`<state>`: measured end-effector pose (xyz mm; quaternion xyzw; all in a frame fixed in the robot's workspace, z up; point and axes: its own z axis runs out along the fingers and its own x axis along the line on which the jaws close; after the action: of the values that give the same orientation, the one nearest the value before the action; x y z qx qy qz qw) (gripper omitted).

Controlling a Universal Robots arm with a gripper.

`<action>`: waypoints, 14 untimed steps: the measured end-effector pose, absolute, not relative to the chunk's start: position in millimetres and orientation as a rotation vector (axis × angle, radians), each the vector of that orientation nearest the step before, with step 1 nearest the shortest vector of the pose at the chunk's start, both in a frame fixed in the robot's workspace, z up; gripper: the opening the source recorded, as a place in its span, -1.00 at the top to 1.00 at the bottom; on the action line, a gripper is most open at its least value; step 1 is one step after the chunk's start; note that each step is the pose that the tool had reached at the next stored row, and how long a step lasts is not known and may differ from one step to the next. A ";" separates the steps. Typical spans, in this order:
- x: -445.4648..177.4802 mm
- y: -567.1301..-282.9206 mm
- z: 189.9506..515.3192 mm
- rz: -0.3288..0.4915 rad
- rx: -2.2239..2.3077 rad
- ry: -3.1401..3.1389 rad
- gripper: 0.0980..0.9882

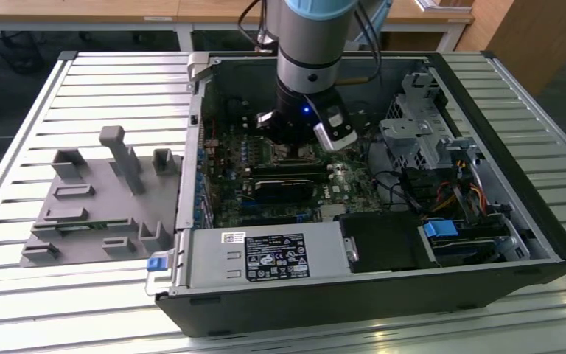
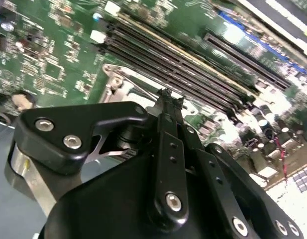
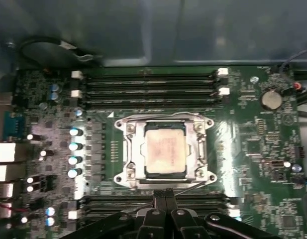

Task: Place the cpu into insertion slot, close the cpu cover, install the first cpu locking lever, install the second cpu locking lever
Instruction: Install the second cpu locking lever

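Claw (image 3: 164,195) hovering pinched closed, holding nothing, just beside the insertion slot (image 3: 124,164); cpu (image 3: 165,152) sitting seated under the lowered cpu cover (image 3: 200,149). Levers needing steady, square pressing.

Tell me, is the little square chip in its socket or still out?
In. In the first wrist view the cpu lies flat in the insertion slot, with the cpu cover framing it.

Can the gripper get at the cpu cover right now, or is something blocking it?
Probably yes. In the first wrist view the gripper hangs just beside the cpu cover, with nothing between them; the memory slots lie on the cover's far side.
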<state>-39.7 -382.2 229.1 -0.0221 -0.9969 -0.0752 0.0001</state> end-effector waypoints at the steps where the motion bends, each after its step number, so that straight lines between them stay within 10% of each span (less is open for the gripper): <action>1: -41.5 -382.5 228.9 -0.236 -0.069 -3.132 0.98; 14: -52.9 -391.3 223.3 -0.287 -0.070 -3.126 0.98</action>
<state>-52.9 -391.3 223.3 -0.0222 -0.9956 -0.0913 0.0008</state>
